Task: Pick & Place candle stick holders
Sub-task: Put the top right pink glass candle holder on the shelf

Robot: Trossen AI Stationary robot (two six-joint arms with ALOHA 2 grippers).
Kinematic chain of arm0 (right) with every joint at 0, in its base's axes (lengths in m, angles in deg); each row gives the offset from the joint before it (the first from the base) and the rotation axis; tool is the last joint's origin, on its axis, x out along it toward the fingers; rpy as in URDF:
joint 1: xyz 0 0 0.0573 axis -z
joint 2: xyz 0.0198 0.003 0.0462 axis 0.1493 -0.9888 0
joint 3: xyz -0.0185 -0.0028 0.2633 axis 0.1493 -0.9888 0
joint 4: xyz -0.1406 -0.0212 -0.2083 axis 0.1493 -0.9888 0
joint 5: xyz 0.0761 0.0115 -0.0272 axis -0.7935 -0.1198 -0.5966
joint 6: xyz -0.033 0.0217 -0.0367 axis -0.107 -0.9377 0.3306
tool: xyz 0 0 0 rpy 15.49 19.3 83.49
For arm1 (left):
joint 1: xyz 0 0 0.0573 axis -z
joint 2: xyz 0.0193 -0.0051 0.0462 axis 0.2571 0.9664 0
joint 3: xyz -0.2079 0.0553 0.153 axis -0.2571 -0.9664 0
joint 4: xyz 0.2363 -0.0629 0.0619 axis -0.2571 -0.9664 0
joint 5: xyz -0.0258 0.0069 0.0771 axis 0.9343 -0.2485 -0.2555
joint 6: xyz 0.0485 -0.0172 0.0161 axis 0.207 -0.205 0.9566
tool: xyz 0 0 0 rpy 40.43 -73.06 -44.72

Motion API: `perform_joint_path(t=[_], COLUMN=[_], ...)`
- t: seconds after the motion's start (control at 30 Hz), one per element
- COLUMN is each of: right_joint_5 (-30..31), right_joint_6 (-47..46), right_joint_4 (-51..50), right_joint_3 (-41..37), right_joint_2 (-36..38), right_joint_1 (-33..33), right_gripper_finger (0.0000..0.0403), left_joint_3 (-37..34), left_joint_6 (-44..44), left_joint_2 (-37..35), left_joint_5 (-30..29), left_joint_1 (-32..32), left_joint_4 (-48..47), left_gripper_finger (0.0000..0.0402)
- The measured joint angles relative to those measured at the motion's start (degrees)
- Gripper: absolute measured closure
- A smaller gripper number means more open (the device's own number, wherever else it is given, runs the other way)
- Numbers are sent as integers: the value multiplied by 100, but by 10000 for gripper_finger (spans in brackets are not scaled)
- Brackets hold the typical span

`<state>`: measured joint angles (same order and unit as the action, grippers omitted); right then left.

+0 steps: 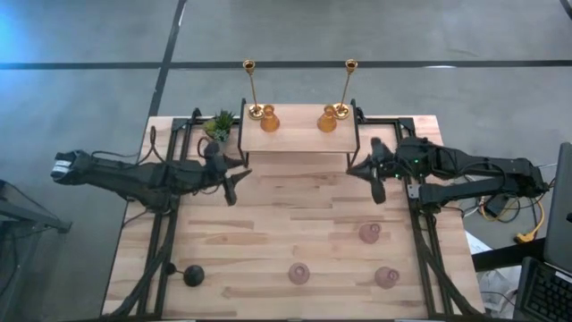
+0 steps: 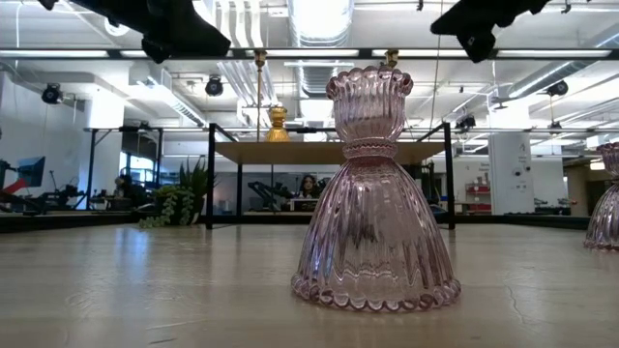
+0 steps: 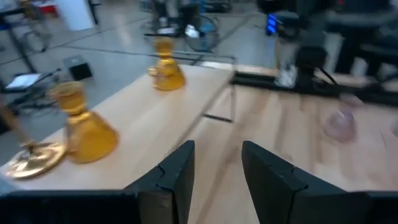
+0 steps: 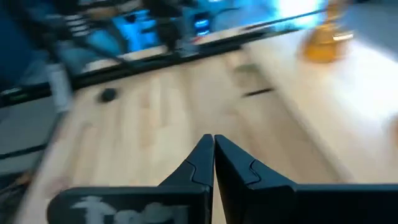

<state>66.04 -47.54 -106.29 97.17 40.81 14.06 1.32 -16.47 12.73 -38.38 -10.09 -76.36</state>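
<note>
Candle stick holders are split between a raised wooden shelf (image 1: 299,136) at the back of the table (image 1: 268,224) and the open boards in front of it. On the shelf stand two squat amber glass holders (image 1: 269,119), one toward each end, and at the shelf's back edge rise two tall brass sticks (image 1: 249,88), each just behind an amber one. Out in front of the shelf, well apart from it, three pink glass holders (image 1: 298,273) stand upright on the table: one near the front edge below the shelf's middle, and two more off to the right-hand side. A black stemmed holder (image 1: 193,275) stands alone near the front corner on the left arm's side.

A small green plant (image 1: 219,124) stands just beside the shelf's left end.

The left gripper (image 1: 234,182) hovers just off the shelf's front left corner, its fingers (image 3: 177,177) spread apart with nothing between them. The right gripper (image 1: 376,183) hangs off the shelf's front right corner, fingers (image 4: 198,165) pressed together and empty.
</note>
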Motion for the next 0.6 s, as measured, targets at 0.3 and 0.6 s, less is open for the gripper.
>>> perform_joint_path(t=[0.3,0.6], right_joint_5=[318,274], right_joint_6=[-423,-2079], right_joint_4=[-1857,-5194], right_joint_3=[705,2281], right_joint_2=[-111,-747], right_joint_1=[31,-646], right_gripper_finger=[394,394], left_joint_3=[-4,-4], left_joint_6=[128,414], left_joint_2=[105,-83], left_joint_5=[-74,-91], left_joint_1=[-616,-693], left_joint_4=[304,300], left_gripper_finger=[264,264])
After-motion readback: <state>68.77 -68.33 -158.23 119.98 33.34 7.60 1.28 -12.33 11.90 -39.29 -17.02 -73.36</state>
